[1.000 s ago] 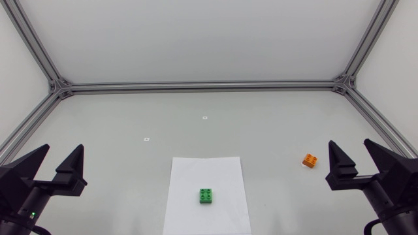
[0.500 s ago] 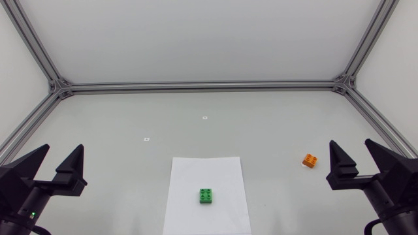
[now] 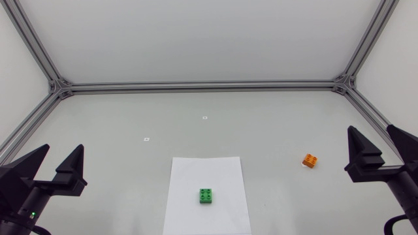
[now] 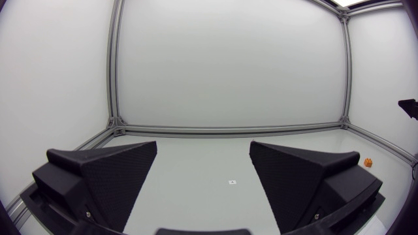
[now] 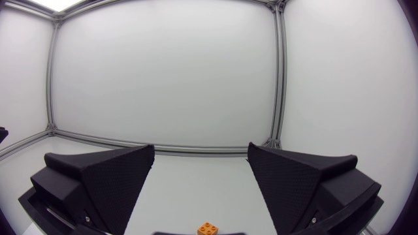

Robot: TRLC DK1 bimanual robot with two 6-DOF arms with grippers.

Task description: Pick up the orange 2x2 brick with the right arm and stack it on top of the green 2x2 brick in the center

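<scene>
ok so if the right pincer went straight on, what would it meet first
The way looks free as far as shown: the open right pincer aims across the table. The orange brick lies low ahead between its fingers, seemingly below that line, though depth is unclear.

Head view. Pale grey matte tabletop (image 3: 274,134) enclosed by plain white panel walls: back wall (image 3: 196,39) at 12 o'clock, left side wall (image 3: 14,78) at 9 o'clock, right side wall (image 3: 400,65) at 3 o'clock. A silver aluminium profile rail (image 3: 202,85) runs along the foot of the back wall, between a left corner joint (image 3: 59,86) at 10 o'clock and a right corner joint (image 3: 343,83) at 2 o'clock. A white rectangular paper sheet (image 3: 192,173) lies on the tabletop at 6 o'clock. Two small white square markers: central marker (image 3: 205,118) and outer marker (image 3: 147,139), off it toward 8 o'clock. Lighting even and diffuse
</scene>
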